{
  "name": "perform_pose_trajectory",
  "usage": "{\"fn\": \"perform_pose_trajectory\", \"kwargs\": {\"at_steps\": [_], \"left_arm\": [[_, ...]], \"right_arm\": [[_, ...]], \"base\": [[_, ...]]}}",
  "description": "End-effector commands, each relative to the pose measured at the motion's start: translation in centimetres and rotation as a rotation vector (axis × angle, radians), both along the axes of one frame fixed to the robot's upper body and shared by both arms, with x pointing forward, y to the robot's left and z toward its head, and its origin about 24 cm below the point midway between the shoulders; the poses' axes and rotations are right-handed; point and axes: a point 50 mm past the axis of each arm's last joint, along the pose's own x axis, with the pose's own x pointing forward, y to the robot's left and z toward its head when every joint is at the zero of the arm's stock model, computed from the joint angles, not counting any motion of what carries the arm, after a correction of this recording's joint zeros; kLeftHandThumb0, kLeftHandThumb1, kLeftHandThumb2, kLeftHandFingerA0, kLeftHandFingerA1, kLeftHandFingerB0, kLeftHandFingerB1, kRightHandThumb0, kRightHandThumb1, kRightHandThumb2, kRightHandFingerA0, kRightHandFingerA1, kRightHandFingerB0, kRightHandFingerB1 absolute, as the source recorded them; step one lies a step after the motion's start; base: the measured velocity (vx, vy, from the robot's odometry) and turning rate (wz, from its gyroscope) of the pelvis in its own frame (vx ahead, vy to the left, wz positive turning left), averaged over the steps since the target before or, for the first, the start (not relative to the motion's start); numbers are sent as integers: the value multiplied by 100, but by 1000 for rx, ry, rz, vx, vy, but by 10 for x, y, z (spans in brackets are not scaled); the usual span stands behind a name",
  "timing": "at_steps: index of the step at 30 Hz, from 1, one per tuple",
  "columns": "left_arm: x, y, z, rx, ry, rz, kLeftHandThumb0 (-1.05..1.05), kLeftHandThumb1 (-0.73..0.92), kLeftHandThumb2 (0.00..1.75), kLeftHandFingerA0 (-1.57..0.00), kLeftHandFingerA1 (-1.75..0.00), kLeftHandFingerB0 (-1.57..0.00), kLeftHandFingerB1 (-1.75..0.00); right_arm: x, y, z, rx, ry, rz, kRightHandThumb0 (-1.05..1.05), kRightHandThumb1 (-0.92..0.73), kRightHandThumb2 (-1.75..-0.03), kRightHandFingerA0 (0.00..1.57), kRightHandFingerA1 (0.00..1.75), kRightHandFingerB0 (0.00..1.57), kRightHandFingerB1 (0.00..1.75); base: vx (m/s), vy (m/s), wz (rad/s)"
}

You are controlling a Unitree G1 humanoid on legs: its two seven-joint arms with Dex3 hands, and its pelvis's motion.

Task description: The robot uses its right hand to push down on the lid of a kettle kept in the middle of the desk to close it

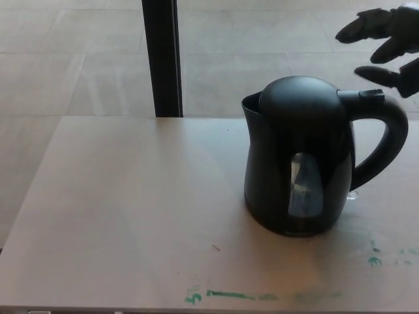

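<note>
The glossy black plastic electric kettle [298,167] stands on the pale wooden desk [131,216], domed lid [300,98] seated flush. It looks rigid, fairly heavy; push the lid's crown. The right hand [386,42] hovers above, fingers [357,29] spread, empty.

Desk [131,216]: pale, matte top, green paint marks [229,296] along the near edge and at the right. One black kettle [301,163] stands upright on it, right of centre, lid down
</note>
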Motion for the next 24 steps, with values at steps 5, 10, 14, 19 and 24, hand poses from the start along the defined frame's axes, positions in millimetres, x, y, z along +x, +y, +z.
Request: {"fn": "perform_pose_trajectory", "kwargs": {"at_steps": [5, 10, 14, 19, 24], "left_arm": [[-4, 6, 5, 2, -27, 21, -66, 52, 91, -46, -64, -23, -48], [-5, 5, 4, 16, 0, 2, -65, 68, 60, -47, -50, -34, -35], [-6, 5, 3, 13, 5, 1, -65, 68, 61, -45, -47, -33, -34], [-7, 4, 3, 16, 3, -11, -71, 56, 92, -47, -62, -29, -48], [-8, 2, 2, 19, 17, -26, -67, 54, 92, -47, -63, -29, -49]], "right_arm": [[-37, -84, 15, 272, 9, -113, -81, -84, -67, 18, 40, 11, 23], [-74, -131, 7, 305, -36, -194, -84, -68, -105, 9, 49, 5, 33], [-108, -165, -16, 346, -114, -321, -90, -87, -67, 27, 37, 18, 27], [-157, -193, -76, 518, -145, -437, -89, -85, -66, 32, 49, 21, 34], [-187, -208, -116, 675, -171, -536, -91, -65, -105, 31, 58, 16, 43]], "base": [[0, 0, 0], [0, 0, 0], [0, 0, 0], [0, 0, 0], [0, 0, 0]]}}
